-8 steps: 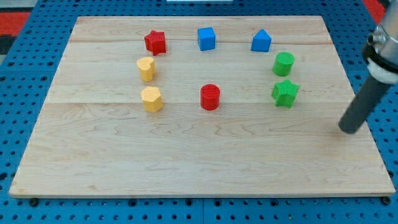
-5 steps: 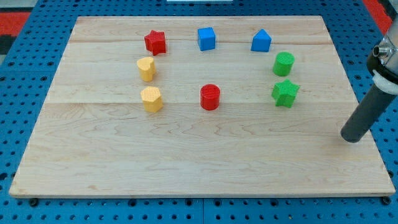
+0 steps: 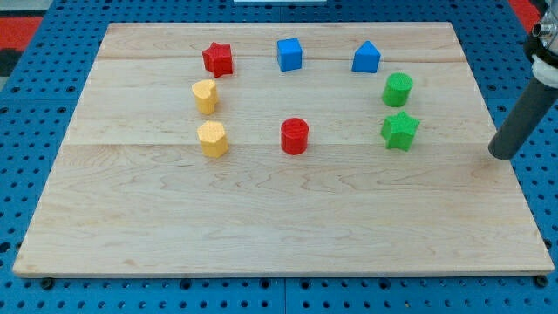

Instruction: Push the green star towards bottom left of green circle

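The green star (image 3: 400, 130) lies on the wooden board (image 3: 279, 218) at the view's right, directly below the green circle (image 3: 398, 89) with a small gap between them. My tip (image 3: 502, 153) rests near the board's right edge, well to the right of the green star and slightly lower than it, touching no block.
A blue block (image 3: 366, 58) sits above the green circle and a blue cube (image 3: 289, 54) lies to its left. A red cylinder (image 3: 295, 136) lies left of the green star. A red star (image 3: 218, 59), a yellow heart (image 3: 205, 96) and a yellow block (image 3: 212, 139) are at the left.
My tip first slid down a little, then moved up and slightly right along the board's right edge. No block has moved.
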You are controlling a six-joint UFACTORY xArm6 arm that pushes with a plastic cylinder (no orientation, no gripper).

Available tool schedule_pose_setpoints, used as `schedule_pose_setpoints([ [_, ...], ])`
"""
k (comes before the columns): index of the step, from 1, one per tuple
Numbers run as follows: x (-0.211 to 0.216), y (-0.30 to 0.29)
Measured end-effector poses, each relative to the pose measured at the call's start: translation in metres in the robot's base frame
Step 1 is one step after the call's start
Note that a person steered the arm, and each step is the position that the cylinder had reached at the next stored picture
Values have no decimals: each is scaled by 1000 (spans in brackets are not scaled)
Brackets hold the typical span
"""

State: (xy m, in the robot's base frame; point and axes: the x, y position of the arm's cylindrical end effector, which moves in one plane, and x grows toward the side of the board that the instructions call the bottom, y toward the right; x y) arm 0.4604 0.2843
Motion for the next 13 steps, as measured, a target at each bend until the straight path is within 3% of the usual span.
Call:
schedule_pose_setpoints([
  [5,-75,61],
  [13,-113,61],
])
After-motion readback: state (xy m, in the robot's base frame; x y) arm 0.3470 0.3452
